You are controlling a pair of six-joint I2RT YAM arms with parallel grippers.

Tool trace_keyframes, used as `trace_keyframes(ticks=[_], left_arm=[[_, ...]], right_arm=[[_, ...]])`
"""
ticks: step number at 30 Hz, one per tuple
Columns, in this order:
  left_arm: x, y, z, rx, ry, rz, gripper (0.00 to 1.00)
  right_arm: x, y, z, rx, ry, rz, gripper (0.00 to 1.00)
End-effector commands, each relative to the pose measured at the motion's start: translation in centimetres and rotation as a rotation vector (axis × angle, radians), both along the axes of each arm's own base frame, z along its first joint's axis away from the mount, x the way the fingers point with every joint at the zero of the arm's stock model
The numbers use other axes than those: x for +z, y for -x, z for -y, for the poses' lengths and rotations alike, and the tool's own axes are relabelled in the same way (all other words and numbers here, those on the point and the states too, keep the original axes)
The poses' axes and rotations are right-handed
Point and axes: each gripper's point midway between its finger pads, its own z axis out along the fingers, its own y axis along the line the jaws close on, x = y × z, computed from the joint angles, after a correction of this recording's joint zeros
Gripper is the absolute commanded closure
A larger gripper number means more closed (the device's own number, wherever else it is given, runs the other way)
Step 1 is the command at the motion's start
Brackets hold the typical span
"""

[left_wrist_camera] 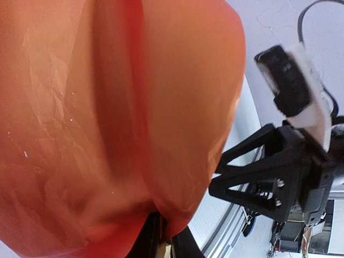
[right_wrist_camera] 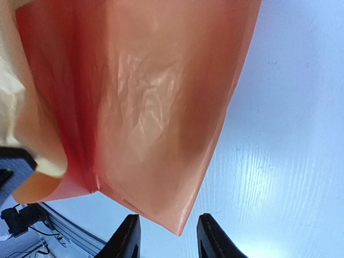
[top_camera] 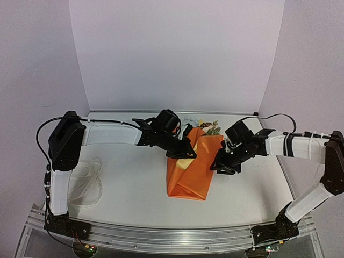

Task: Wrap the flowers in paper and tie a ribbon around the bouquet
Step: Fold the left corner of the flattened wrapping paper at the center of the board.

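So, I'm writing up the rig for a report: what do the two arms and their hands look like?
The left arm and right arm have white links and black joint housings; the right one also carries black bands. A thin black cable loops off each. The left hand and right hand are black with open triangular framing.

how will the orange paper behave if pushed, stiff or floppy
Probably floppy: the orange paper sits in soft crinkled folds. It looks thin, so likely light; a push may buckle it. Its sheen hints it's slippery.
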Motion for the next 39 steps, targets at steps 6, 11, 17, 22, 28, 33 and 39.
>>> trace_keyframes(ticks=[6, 11, 17, 22, 28, 33, 39], left_arm=[[0.3, -0.1, 0.8, -0.022, -0.002, 0.021, 0.92], [0.3, -0.1, 0.9, -0.025, 0.000, 0.023, 0.92], [0.5, -0.2, 0.8, -0.026, -0.006, 0.035, 0.91], [0.3, -0.2, 0.9, -0.027, -0.007, 0.034, 0.91], [0.4, -0.1, 0.8, -0.028, -0.010, 0.041, 0.91], [0.8, 0.0, 0.5, -0.027, -0.006, 0.052, 0.87], [2.5, 0.4, -0.2, -0.028, 0.009, 0.085, 0.63]], right_arm=[[8.3, -7.4, -2.5, -0.096, -0.164, 0.147, 0.45], [9.2, -9.3, -3.1, -0.140, -0.168, 0.170, 0.39], [9.0, -11.2, -4.6, -0.177, -0.201, 0.129, 0.40], [8.5, -12.4, -5.3, -0.195, -0.202, 0.117, 0.47], [7.6, -13.2, -5.3, -0.211, -0.196, 0.098, 0.70], [7.3, -13.9, -4.9, -0.212, -0.196, 0.086, 0.95], [7.5, -14.1, -4.9, -0.153, -0.200, 0.079, 1.00]])
